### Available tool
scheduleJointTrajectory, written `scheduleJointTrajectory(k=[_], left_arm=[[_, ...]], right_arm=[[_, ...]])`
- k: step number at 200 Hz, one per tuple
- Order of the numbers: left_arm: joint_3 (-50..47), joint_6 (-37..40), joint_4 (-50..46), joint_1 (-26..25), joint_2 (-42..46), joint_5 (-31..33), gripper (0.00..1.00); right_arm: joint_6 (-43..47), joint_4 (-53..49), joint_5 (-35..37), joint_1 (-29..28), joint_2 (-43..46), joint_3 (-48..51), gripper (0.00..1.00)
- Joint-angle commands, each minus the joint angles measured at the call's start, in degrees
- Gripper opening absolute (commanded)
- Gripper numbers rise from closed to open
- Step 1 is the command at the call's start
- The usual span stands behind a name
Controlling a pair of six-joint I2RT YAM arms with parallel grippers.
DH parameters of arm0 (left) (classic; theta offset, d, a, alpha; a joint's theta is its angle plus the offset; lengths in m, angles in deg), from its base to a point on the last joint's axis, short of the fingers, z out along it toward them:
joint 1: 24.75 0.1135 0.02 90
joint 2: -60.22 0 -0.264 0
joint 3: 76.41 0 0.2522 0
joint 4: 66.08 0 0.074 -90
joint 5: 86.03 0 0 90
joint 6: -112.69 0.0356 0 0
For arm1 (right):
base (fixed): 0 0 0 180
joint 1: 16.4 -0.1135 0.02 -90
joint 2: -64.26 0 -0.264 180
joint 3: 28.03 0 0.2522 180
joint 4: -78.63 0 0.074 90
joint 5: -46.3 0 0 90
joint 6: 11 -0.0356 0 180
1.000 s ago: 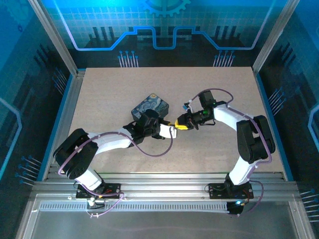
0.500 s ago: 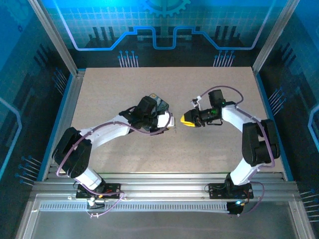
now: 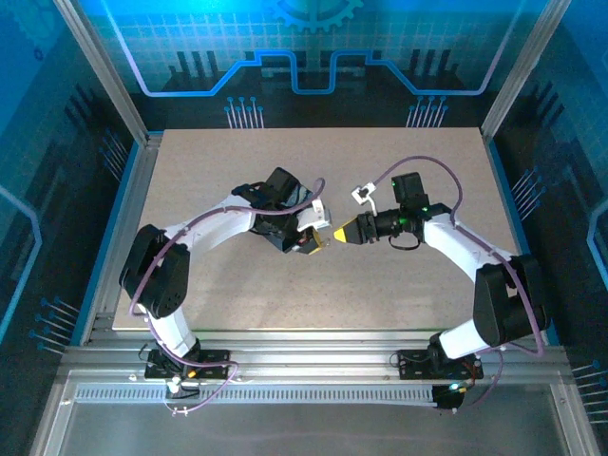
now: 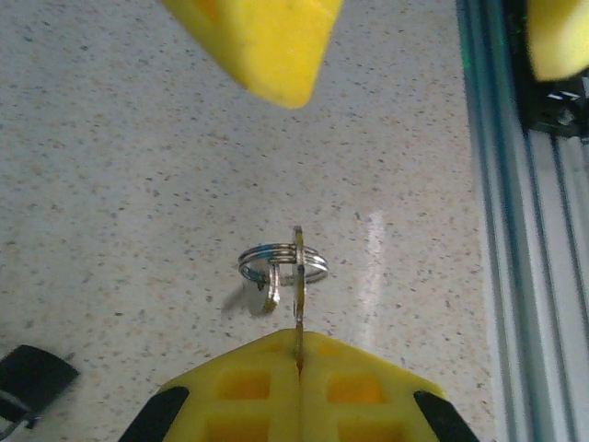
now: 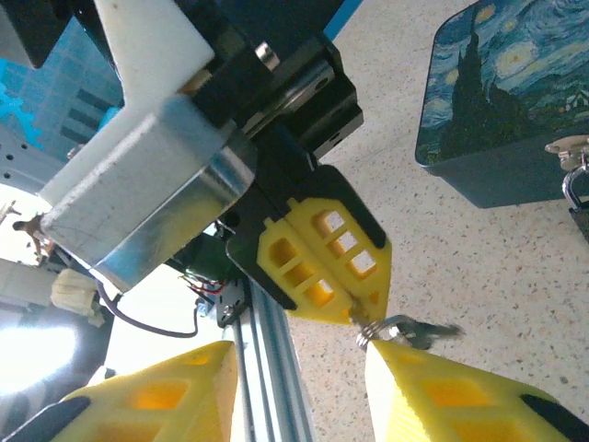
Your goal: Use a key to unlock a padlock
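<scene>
One key (image 4: 298,295) tight between left jaws, right jaws wide apart.

Left gripper (image 3: 319,243) clamped (right gripper (image 3: 340,232) agape), nearly tip-to-tip

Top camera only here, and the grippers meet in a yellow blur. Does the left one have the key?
Observer: Yes. Left wrist view: the left gripper is shut on the key, with the key ring sticking out beyond the fingertips.
Operator: And the other arm?
Observer: The right gripper is open on its own wrist view, the key ring close by one finger.
Operator: Where's the target?
Observer: The padlock is at the front clasp of the tin, cut off by the right wrist frame's edge.
</scene>
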Motion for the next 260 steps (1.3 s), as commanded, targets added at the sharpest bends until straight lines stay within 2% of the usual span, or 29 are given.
scheduleJointTrajectory(k=[1, 45, 68, 173, 215, 234, 260], left_arm=[[2.7, -0.9, -3.4, 0.4, -0.4, -4.9, 0.0], [2.7, -0.5, -4.3, 0.8, 0.0, -7.1, 0.0], [2.8, 0.0, -4.9, 1.0, 0.1, -7.2, 0.0], [2.8, 0.0, -5.4, 1.3, 0.7, -7.6, 0.0], [2.4, -1.9, -3.8, 1.8, 0.6, -8.2, 0.0], [2.6, -1.5, -4.1, 1.8, 0.4, -8.9, 0.0], [3.0, -1.3, -4.7, 1.8, 0.2, -9.2, 0.0]], right_arm=[[4.0, 0.7, 2.4, -1.9, -0.2, -0.8, 0.42], [4.2, 1.4, 4.1, -3.2, -2.1, -1.0, 0.41], [4.1, 1.9, 3.6, -4.0, -2.6, -1.1, 0.37], [4.1, 2.0, 0.2, -5.0, -3.1, -0.7, 0.0], [4.6, 1.2, -2.0, -5.9, -2.4, 0.6, 0.0], [5.1, -0.4, -1.8, -6.2, -2.9, 0.1, 0.09], [5.1, -0.3, -1.3, -6.8, -3.4, -0.7, 0.11]])
